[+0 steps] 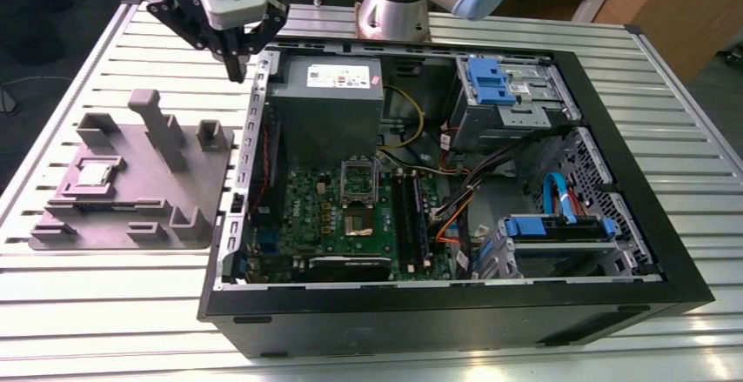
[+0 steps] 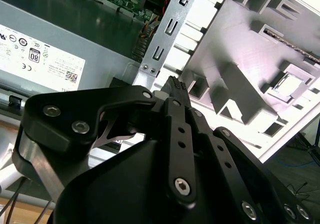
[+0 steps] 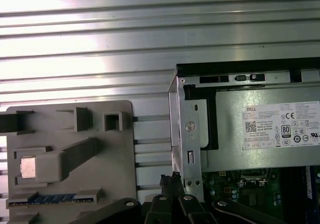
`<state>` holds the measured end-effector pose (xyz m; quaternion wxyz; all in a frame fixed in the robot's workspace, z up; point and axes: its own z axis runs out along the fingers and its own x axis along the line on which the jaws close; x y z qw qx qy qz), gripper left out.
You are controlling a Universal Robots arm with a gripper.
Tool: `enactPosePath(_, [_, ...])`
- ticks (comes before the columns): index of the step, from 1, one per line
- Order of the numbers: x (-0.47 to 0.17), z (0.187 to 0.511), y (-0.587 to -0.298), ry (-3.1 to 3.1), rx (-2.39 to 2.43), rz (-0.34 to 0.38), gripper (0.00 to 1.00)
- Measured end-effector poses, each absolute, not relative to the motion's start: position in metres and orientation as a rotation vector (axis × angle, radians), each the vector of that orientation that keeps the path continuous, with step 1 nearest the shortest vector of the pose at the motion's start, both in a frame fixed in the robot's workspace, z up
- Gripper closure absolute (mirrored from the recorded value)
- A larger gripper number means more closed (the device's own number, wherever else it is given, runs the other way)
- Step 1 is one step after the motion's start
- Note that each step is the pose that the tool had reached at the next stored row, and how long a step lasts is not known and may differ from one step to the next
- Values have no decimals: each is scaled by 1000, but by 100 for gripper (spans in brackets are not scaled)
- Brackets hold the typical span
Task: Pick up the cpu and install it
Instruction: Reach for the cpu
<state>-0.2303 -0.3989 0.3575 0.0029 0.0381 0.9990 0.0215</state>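
Above the computer case (image 1: 441, 312) rim, fingers (image 1: 237, 62) pressed together and empty, cpu (image 1: 93, 176) well apart in grey tray (image 1: 200, 186)

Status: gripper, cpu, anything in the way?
Gripper shut, empty, over case edge. Cpu seated in tray. Tall post stands between them.

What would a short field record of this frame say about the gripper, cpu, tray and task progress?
gripper: shut, holding nothing, over the rim of the computer case, beside the power supply
cpu: lying in a recess of the grey tray, apart from the gripper
grey tray: on the slatted table, at the exterior view's left of the computer case
progress: cpu not yet picked up
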Motion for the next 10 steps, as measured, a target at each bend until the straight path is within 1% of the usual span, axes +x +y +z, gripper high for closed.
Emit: enactPosePath(10, [-233, 357, -399, 3133, 119, 67, 90])
